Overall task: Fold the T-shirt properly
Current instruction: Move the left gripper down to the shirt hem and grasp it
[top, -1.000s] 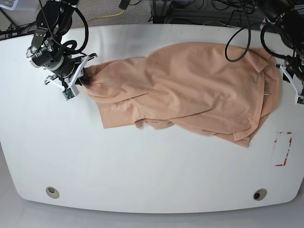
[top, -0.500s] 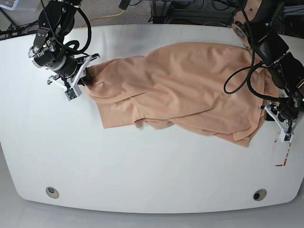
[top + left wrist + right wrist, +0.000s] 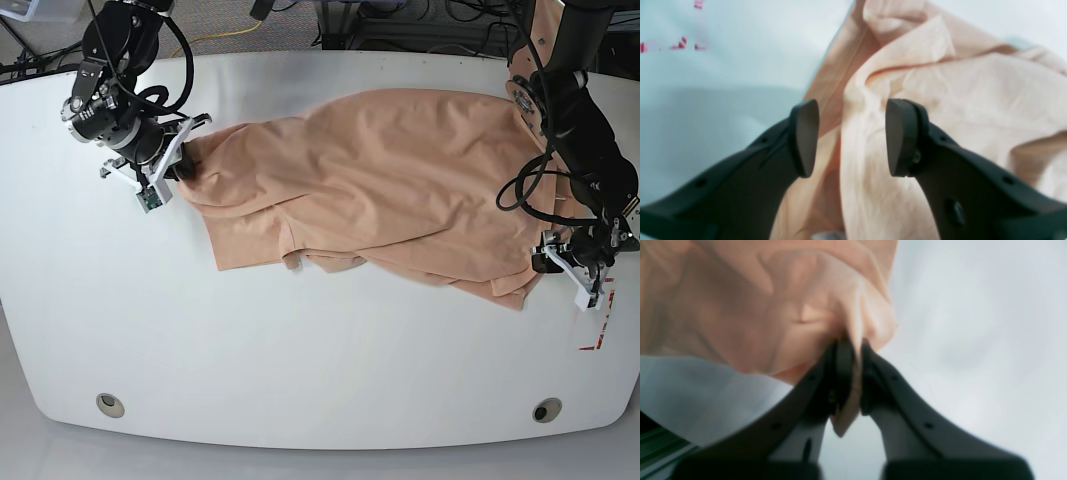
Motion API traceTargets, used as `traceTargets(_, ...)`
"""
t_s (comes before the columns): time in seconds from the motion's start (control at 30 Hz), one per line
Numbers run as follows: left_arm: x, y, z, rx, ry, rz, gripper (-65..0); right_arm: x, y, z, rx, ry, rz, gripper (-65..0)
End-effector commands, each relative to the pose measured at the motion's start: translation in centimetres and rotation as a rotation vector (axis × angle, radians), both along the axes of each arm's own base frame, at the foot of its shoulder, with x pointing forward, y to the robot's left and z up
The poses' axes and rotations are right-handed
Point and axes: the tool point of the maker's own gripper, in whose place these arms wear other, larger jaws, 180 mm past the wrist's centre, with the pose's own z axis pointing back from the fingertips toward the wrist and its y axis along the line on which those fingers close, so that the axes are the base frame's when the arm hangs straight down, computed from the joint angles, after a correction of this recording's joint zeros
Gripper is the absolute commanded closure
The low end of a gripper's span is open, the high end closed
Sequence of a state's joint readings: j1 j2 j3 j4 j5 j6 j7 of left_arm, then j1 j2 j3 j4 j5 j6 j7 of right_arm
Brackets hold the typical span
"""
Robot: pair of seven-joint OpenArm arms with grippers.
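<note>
The peach T-shirt (image 3: 400,190) lies rumpled across the white table (image 3: 300,350), partly doubled over itself. At its left end my right gripper (image 3: 178,163) is shut on a bunched fold; the right wrist view shows the fabric (image 3: 740,306) pinched between the pads of the right gripper (image 3: 853,353). By the shirt's lower right corner my left gripper (image 3: 550,262) hovers open. In the left wrist view the left gripper (image 3: 851,136) has its jaws standing apart over a raised crease of the shirt (image 3: 957,100), holding nothing.
Red tape marks (image 3: 597,315) sit on the table just right of the left gripper, also visible in the left wrist view (image 3: 680,43). Two round holes (image 3: 110,405) (image 3: 546,409) lie near the front edge. Cables and equipment crowd the back edge.
My left arm has swung down the table's right side, from beside the shirt's upper right to its lower right corner. The right gripper has stayed shut on the left end, barely shifting.
</note>
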State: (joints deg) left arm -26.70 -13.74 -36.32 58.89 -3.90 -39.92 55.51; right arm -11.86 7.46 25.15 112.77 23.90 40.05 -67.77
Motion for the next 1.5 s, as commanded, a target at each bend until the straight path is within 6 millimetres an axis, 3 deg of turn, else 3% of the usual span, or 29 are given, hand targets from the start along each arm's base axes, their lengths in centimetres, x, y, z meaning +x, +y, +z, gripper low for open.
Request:
traceTargets(0.0, 1.8, 1.0, 2.7, 0.028, -0.081, -0.005, -30.0, 0.7, -0.2, 1.1, -0.001, -0.044, 0.001, 0.0)
traceTargets(0.17, 2.2, -0.9, 1.2, 0.025, -0.041, -0.074, -30.0, 1.0, -0.2, 1.3, 0.0, -0.054, 0.001, 0.0)
traceTargets(0.47, 2.4, -1.7, -0.2, -0.025, -0.037, -0.071, -30.0, 1.6, -0.2, 1.8, 0.0, -0.071, -0.001, 0.0)
traceTargets(0.77, 1.6, 2.6, 1.3, 0.043, -0.037, -0.031, -30.0, 1.6, -0.2, 1.8, 0.0, -0.071, -0.001, 0.0)
traceTargets(1.03, 1.4, 2.9, 1.2, 0.047, -0.031, -0.028, -30.0, 1.6, -0.2, 1.8, 0.0, -0.071, -0.001, 0.0)
traceTargets(1.47, 1.4, 0.1, -0.5, 0.002, -0.012, -0.057, -30.0, 1.6, -0.2, 1.8, 0.003, -0.072, 0.0, 0.0)
